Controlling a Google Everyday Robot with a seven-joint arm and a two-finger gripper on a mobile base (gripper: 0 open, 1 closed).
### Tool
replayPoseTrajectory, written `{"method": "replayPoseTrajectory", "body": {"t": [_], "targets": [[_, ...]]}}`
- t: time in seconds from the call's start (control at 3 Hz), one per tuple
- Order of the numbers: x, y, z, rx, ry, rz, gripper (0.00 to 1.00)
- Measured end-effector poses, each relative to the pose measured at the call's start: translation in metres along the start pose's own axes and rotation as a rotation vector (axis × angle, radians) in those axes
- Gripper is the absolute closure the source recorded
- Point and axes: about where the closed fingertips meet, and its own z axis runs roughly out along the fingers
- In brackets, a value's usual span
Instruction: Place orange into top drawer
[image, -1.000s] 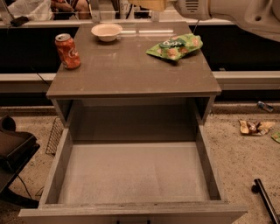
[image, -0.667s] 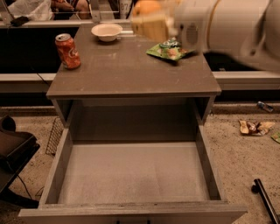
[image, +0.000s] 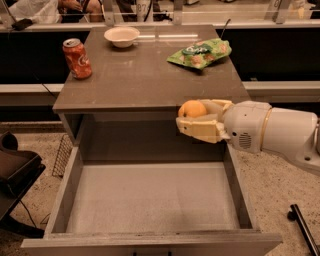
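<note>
Lowered from over the surface (image: 145, 75), the hand (image: 192, 120) now hovers above the open top drawer's (image: 150, 200) right rear, clamped around the orange (image: 192, 109), with the drawer floor lying below it.

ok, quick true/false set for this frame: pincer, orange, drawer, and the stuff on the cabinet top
1. The pincer is closed on the small round orange fruit. True.
2. That fruit lies on the floor of the wide grey-brown top drawer. False: it is held in the air over the drawer's right rear part.
3. The drawer is pulled open. True.
4. The orange-red soda can lies on its side. False: it stands upright at the left of the grey-brown cabinet top.
5. The green snack bag sits inside the white bowl. False: they lie apart, with the bag to the right.
</note>
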Motion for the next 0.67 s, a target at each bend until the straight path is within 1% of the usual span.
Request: {"method": "replayPoseTrajectory", "body": {"t": [0.33, 0.67], "targets": [[0.001, 0.001, 0.008, -0.01, 0.006, -0.006, 1.0], [0.033, 0.0, 0.047, -0.048, 0.026, -0.001, 1.0]]}}
